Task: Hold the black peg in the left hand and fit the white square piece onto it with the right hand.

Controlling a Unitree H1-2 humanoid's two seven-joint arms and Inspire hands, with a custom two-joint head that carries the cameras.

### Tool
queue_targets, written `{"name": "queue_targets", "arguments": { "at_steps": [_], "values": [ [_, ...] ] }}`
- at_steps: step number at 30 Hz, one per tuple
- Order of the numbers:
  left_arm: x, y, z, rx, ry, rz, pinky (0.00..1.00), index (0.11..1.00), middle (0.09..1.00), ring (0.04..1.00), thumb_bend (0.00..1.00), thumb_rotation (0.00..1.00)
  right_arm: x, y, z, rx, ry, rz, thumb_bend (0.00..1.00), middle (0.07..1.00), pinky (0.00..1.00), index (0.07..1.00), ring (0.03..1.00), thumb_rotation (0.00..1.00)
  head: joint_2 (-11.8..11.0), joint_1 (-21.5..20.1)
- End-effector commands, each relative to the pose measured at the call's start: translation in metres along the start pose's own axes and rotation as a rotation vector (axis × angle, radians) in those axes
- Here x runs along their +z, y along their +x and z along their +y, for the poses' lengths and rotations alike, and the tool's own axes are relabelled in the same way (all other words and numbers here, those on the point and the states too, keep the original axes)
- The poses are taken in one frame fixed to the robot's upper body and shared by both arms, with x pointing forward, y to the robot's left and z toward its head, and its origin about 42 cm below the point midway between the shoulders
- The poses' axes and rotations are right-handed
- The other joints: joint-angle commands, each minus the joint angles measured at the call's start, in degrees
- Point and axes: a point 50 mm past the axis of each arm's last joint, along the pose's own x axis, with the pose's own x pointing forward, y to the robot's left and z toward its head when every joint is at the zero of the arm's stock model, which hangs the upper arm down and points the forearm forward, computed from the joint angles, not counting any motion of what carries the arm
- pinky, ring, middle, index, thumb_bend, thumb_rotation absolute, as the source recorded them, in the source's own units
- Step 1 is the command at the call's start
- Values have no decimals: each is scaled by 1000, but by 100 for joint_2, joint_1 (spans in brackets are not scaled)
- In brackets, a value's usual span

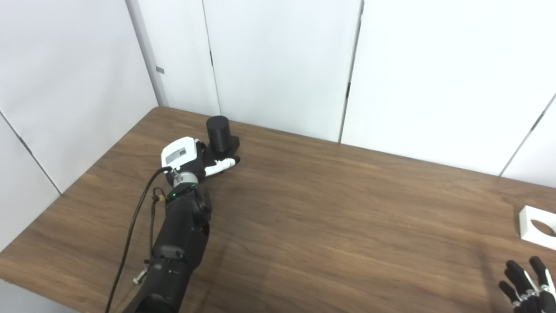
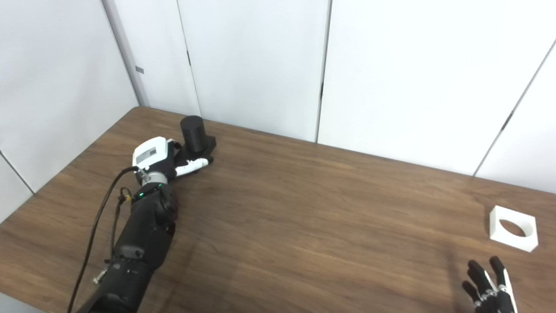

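Left hand: my left hand [image 1: 191, 158] is far out on the tabletop [image 1: 304, 217], near the back left corner.
Left fingers: one white finger [image 1: 221, 164] with a black tip sticks out flat along the front of the peg's base. The other fingers are not closed on the base; I cannot tell if they are touching it.
Black peg: the black peg [image 1: 218, 134] stands up straight on its flat base, right behind my left fingers.
Right hand: my right hand [image 2: 491, 287] is low at the near right edge. I only see part of it.
Right fingers: they are spread apart, point up and hold nothing.
White square piece: the white square piece [image 2: 514, 228] with the round hole lies flat on the tabletop, just past my right fingers and not touching them.
Peg and piece: they are well apart, on opposite sides of the tabletop.
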Motion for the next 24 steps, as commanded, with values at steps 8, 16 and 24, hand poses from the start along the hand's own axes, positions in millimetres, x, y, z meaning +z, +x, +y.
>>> {"name": "queue_targets", "arguments": {
  "at_steps": [8,16,24],
  "values": [
    [24,16,28,80,65,-33,958,824,892,921,920,782,-7,-13,10,-23,28,34,733,908,898,990,929,965,19,5],
    [23,18,27,58,80,-21,946,825,898,922,896,731,-7,-12,9,-15,34,29,720,914,920,995,938,965,23,9],
    [17,23,24,53,115,8,956,858,911,936,860,683,-7,-11,9,-13,44,33,713,927,954,1000,950,965,45,17]
  ]
}}
